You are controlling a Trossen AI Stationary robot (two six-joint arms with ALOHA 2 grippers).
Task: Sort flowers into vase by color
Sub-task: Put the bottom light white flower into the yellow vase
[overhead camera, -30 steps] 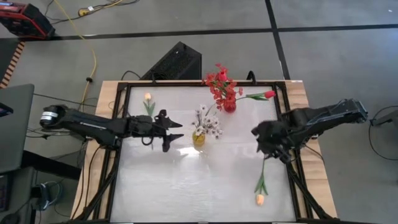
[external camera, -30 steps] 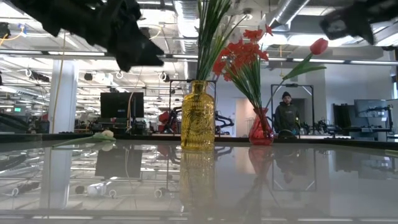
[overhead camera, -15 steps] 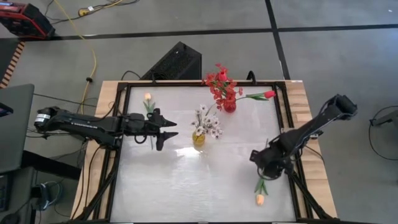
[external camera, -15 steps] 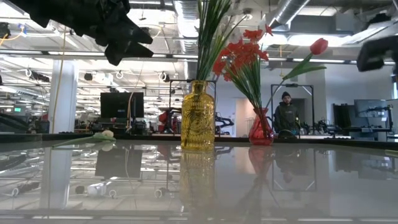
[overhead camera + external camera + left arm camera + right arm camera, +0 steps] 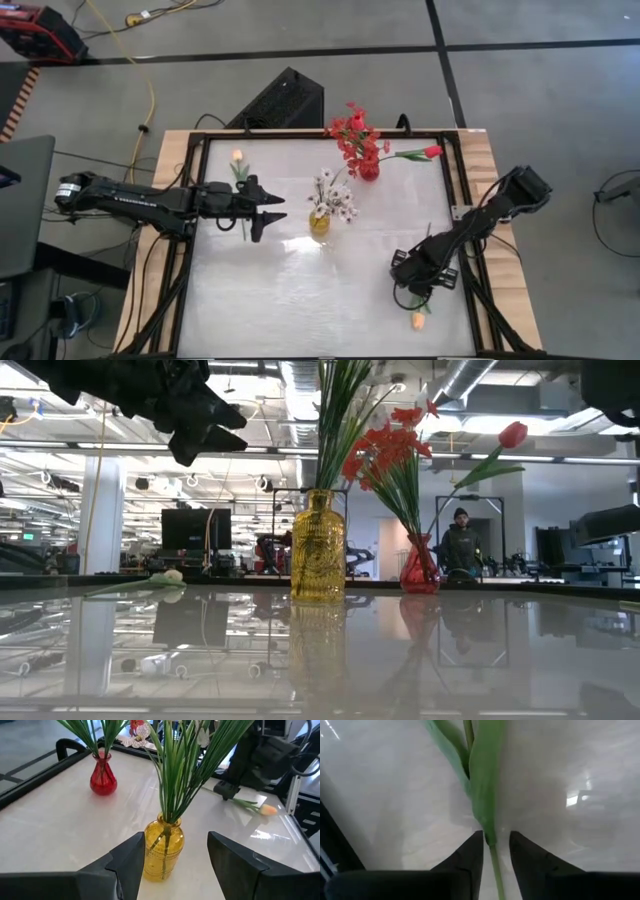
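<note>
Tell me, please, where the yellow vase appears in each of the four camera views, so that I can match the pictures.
High view: the yellow vase stands near the table's middle, under white blossoms.
Low view: it stands centre, left of the red vase.
Left wrist view: it is close ahead, between that gripper's open fingers.
Right wrist view: not in it; only a green stem shows.
Shared landmark: the red vase, in all but the right wrist view.

Table [image 5: 300,290] top glossy white, mirror-like; wood edge. Yellow vase [image 5: 318,546] textured glass; red vase [image 5: 103,778] smooth glass.
</note>
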